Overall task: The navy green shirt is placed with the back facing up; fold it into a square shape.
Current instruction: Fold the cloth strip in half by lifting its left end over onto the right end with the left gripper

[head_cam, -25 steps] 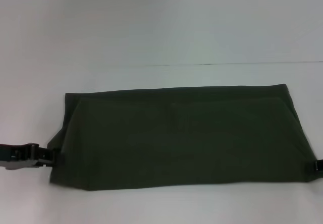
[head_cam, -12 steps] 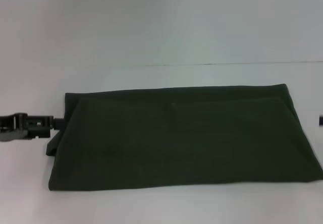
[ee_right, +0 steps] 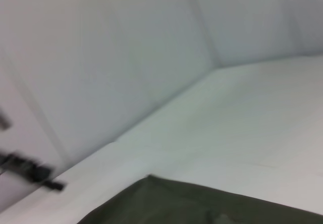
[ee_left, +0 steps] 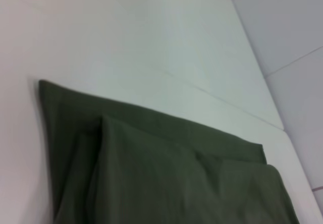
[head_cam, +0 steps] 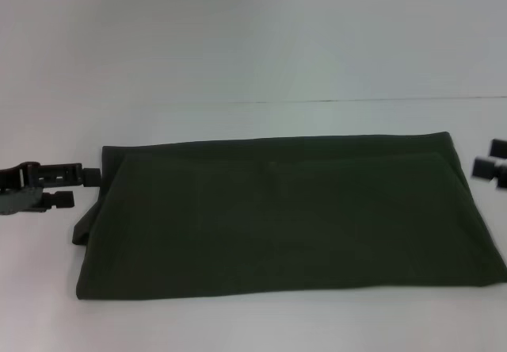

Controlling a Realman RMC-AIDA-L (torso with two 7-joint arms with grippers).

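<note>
In the head view the dark olive green shirt [head_cam: 285, 213] lies flat on the white desk [head_cam: 253, 66] as a wide, low band, its near edge doubled up over the far layer, so the lengthwise folds look done. It is plainly much wider than it is deep (a rectangle, not yet a square), so I judge at least one crosswise fold is left, bringing one short end over the other. The left gripper [head_cam: 85, 187] sits just beside the shirt's left edge, its two dark fingers apart and holding nothing. The right gripper [head_cam: 489, 168] shows only as a dark tip at the frame's right edge, near the shirt's right end but clear of it; whether its fingers are apart or together I cannot tell.

The left wrist view shows the shirt [ee_left: 166, 178] close up: matte, dark olive knit, soft and limp, with an upper layer lying over a lower one in smooth ridges and a crisp straight outer edge against the smooth, pale desk [ee_left: 141, 37].

The right wrist view catches only a corner of the shirt [ee_right: 202, 206], dull and dark against the desk [ee_right: 242, 123], with the left gripper [ee_right: 35, 173] blurred far off.
</note>
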